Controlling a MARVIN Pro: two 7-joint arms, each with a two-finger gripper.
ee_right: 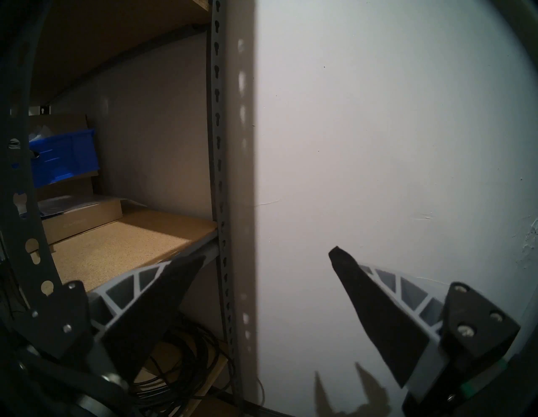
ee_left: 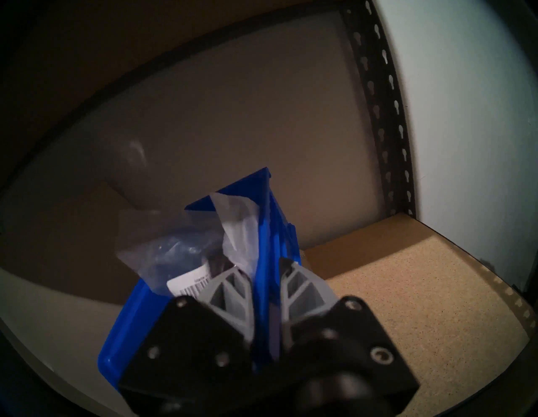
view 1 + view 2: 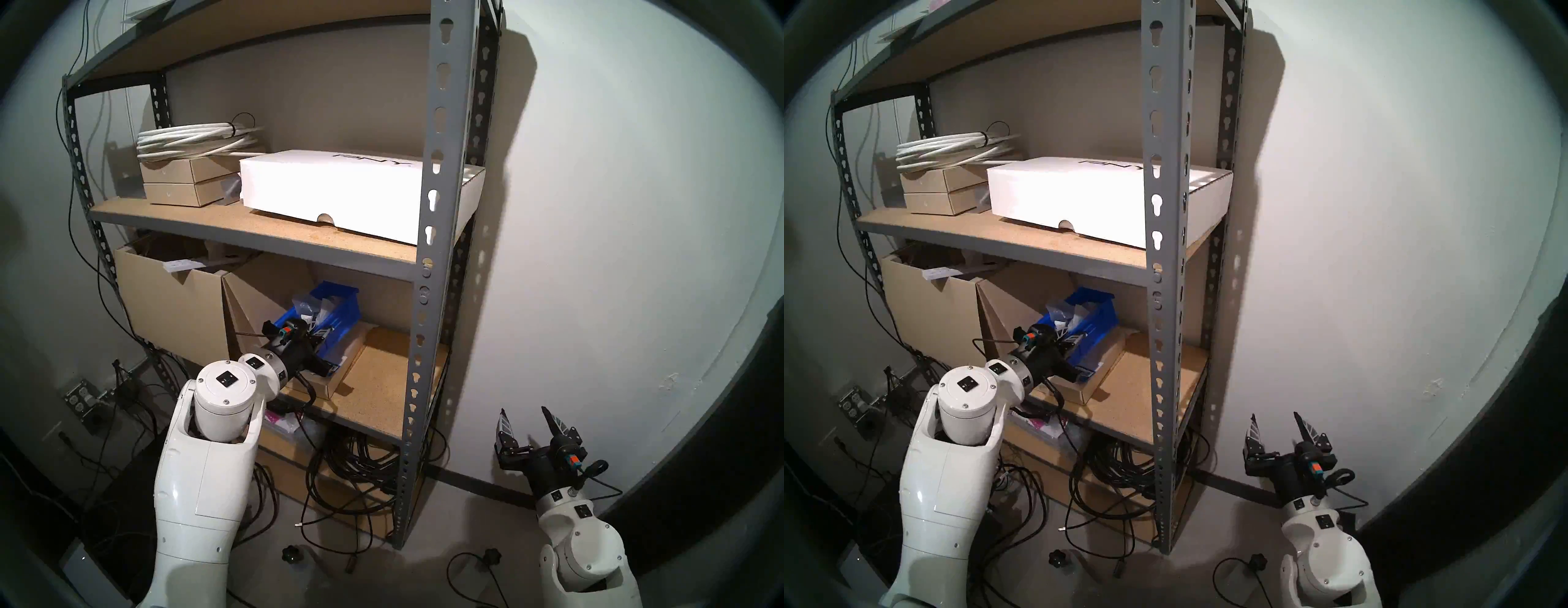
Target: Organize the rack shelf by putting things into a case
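Bags point(image 2: 186, 256) of dark parts sit inside the blue bin point(image 3: 339, 316) on the rack shelf point(image 3: 439, 237). Left claw point(image 2: 263, 279) pinches the bin's side wall. Right claw point(image 1: 267, 262) hangs spread wide beside the rack, holding nothing.

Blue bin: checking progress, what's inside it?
The blue bin holds crinkly clear bags, one with a barcode label. The left gripper hides its floor.

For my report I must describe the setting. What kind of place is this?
Probably a storage or utility room: a grey metal rack shelf holds cardboard boxes and a white cable coil, with black cables tangled on the floor.
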